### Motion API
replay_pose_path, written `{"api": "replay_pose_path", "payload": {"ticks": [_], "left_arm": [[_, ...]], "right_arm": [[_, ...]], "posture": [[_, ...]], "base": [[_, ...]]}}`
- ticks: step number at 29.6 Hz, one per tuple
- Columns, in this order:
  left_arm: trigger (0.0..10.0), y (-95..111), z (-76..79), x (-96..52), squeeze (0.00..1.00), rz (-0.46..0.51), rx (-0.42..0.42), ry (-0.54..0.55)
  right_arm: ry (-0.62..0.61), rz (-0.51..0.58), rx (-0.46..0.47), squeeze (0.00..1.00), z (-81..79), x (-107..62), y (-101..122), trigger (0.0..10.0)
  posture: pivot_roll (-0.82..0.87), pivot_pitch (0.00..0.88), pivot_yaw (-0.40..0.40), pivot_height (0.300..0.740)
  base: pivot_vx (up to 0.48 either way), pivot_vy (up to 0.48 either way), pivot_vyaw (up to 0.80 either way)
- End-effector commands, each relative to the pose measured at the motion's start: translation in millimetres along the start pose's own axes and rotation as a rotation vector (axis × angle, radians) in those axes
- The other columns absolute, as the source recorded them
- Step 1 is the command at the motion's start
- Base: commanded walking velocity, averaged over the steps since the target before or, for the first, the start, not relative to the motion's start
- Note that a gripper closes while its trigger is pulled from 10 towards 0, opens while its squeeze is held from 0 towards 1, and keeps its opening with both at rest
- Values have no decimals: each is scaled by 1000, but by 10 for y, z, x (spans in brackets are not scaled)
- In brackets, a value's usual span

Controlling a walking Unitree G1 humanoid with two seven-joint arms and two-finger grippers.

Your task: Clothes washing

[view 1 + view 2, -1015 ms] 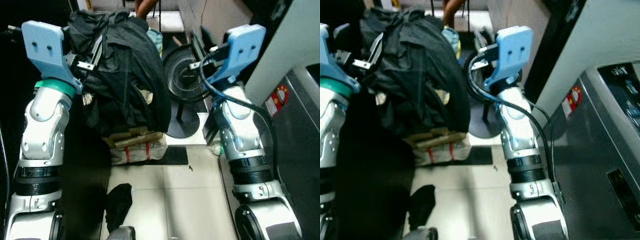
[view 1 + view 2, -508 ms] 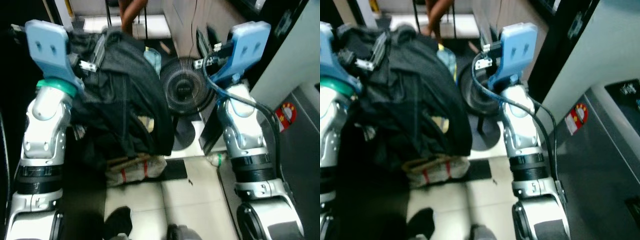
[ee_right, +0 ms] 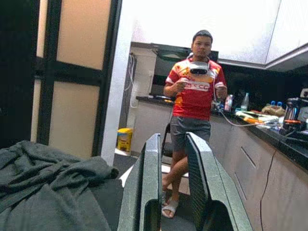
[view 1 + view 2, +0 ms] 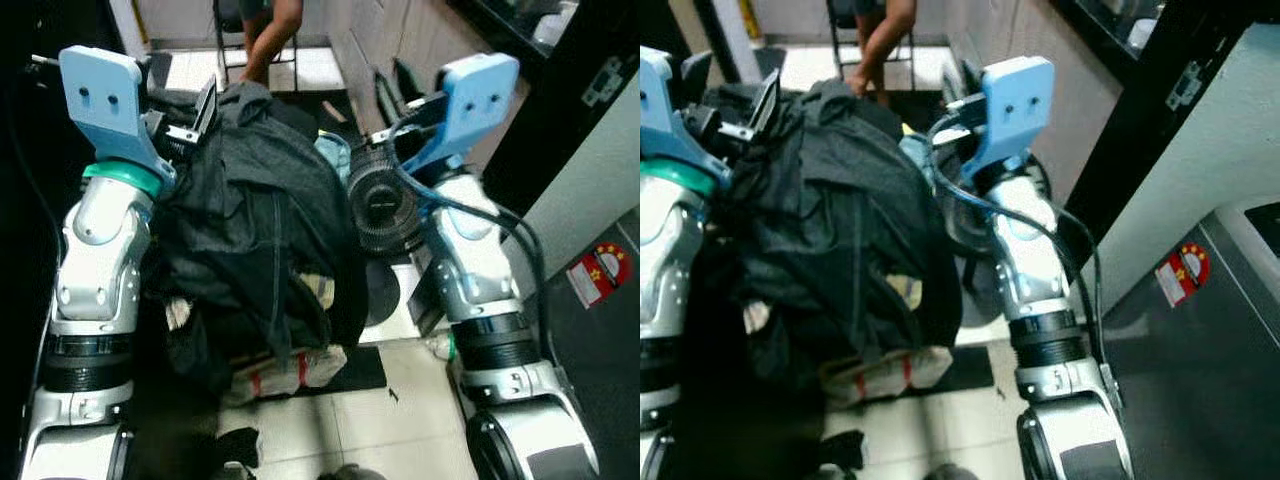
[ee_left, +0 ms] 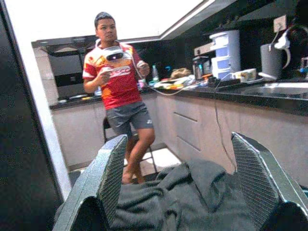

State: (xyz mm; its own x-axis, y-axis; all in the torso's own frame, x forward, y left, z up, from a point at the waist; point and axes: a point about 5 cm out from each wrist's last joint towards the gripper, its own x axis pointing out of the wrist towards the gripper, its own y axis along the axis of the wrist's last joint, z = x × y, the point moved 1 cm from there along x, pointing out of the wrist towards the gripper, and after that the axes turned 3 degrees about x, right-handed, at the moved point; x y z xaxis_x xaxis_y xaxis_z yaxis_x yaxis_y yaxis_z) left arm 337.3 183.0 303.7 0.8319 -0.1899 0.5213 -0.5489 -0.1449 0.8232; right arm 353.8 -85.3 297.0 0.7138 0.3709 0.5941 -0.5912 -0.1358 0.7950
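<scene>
A big heap of dark clothes lies beside my raised left arm and hangs down toward the floor. My left gripper is at the top of the heap. Its wrist view shows the gripper open, fingers wide apart, with dark cloth lying low between them. My right gripper is held up beside the heap, apart from it. In its wrist view the right gripper has its fingers nearly together with nothing between them, and dark cloth lies off to one side. The grey washing machine with a red sticker stands at my right.
A black floor fan stands just ahead between my arms. A strapped bundle and a dark rag lie on the tiled floor. A person in a red shirt stands ahead by a kitchen counter.
The whole view has shifted as the camera moved: the washer has slid toward the right edge and more of the room ahead shows. The clothes still lie beside my left arm.
</scene>
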Motion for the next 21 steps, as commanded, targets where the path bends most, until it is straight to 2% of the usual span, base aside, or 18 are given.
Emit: {"api": "replay_pose_path", "payload": {"ticks": [1,6,12,21], "left_arm": [[10000,-7,-123,-34,0,-16,32,13],[10000,-43,-89,-42,0,-39,18,-12],[10000,-69,-114,-35,0,-55,-5,14],[10000,-60,-129,-40,0,-52,17,15]], "right_arm": [[9,-5,4,0,2,-10,-8,10000],[20,-6,15,0,-15,-17,-14,10000],[9,-9,28,0,-1,-20,-25,10000],[8,-10,33,0,3,-21,-24,10000]], "posture": [[94,34,9,740],[96,31,11,740],[96,31,11,740],[97,41,11,740]], "base": [[0,0,0],[0,0,0],[0,0,0],[0,0,0]]}}
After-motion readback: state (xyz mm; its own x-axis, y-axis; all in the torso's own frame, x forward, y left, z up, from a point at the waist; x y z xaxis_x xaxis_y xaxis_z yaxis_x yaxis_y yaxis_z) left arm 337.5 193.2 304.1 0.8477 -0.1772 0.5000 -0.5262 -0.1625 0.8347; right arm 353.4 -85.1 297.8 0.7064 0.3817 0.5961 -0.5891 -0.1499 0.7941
